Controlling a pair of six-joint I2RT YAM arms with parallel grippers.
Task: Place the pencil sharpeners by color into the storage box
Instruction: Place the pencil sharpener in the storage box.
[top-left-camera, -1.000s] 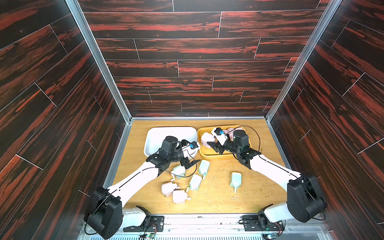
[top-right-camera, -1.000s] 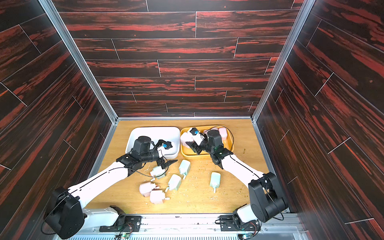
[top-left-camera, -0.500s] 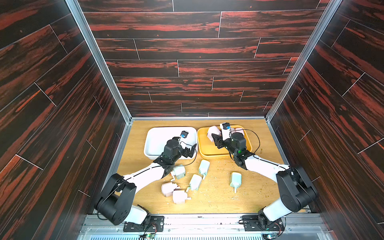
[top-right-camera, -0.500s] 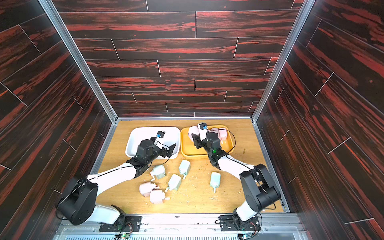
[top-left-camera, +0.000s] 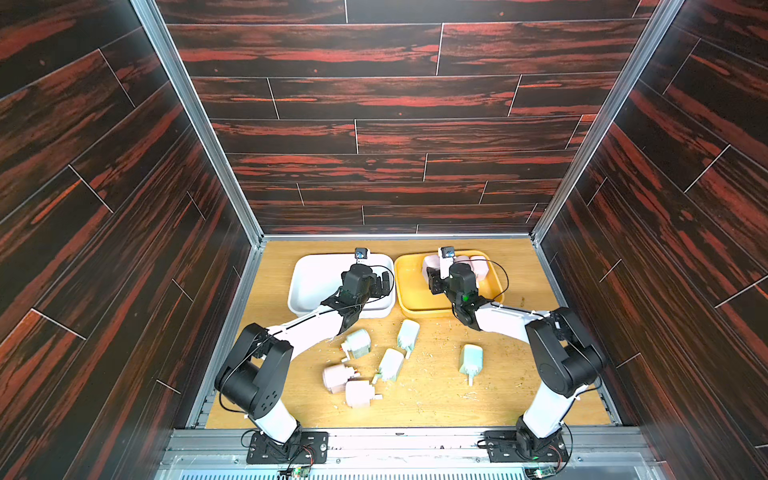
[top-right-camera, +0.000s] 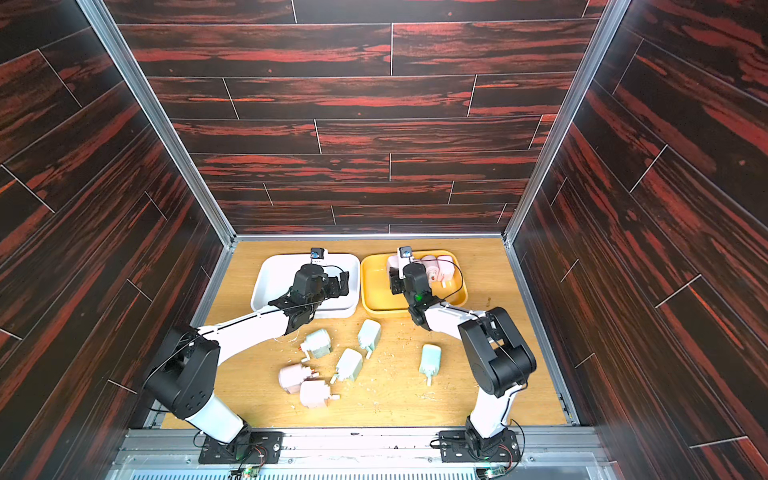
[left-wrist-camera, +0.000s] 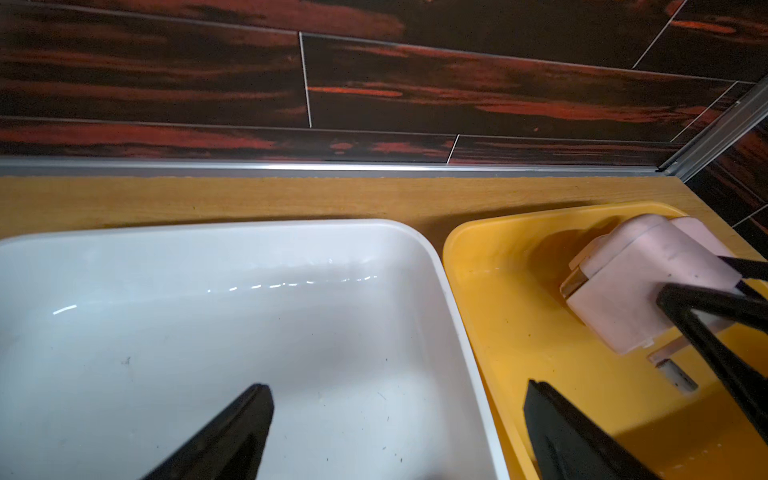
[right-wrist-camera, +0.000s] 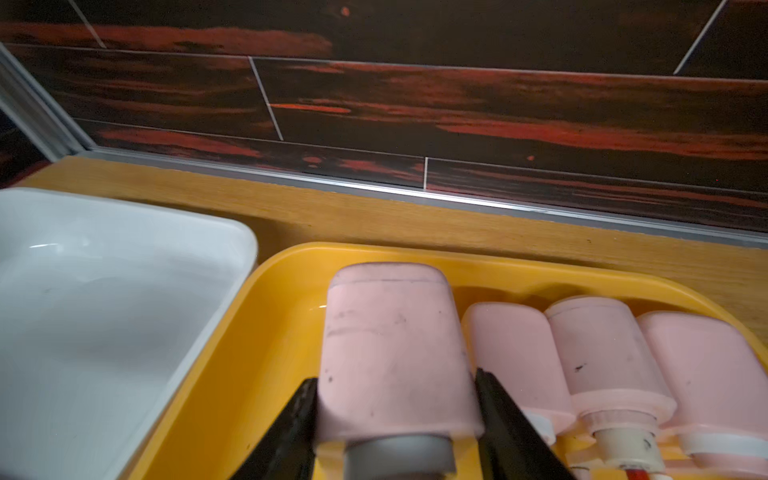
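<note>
Ten sharpeners to sort; none yet in the white tray (top-left-camera: 307, 286), which lies bare at the left of the table's far edge.

Left gripper (top-left-camera: 384, 283) hangs over the white tray's right rim, jaws spread wide, nothing between them. In the left wrist view one finger is above the white floor, the other above the yellow tray.

On the open table, left to right: a mint sharpener (top-left-camera: 358, 341) just beside the left forearm; two pink sharpeners (top-left-camera: 334, 377) (top-left-camera: 359, 393) touching each other, nearer the front edge; two more mint ones (top-left-camera: 390, 364) (top-left-camera: 408, 334) toward the middle; a fourth mint one (top-left-camera: 471, 359) set apart to the right. All six lie on their sides, crank stubs out.

Yellow tray (top-left-camera: 409, 291), right of the white one: three pink sharpeners (right-wrist-camera: 598, 353) rest side by side along its far wall. Right gripper (right-wrist-camera: 395, 415) is clenched on a fourth pink sharpener (right-wrist-camera: 390, 353), held well above the tray floor at the left end of that row.

Judgement: pink nearly two-thirds done once this one is let go. Left: two pinks to yellow, all four mints, presumably to the white tray. Under halfway overall.
</note>
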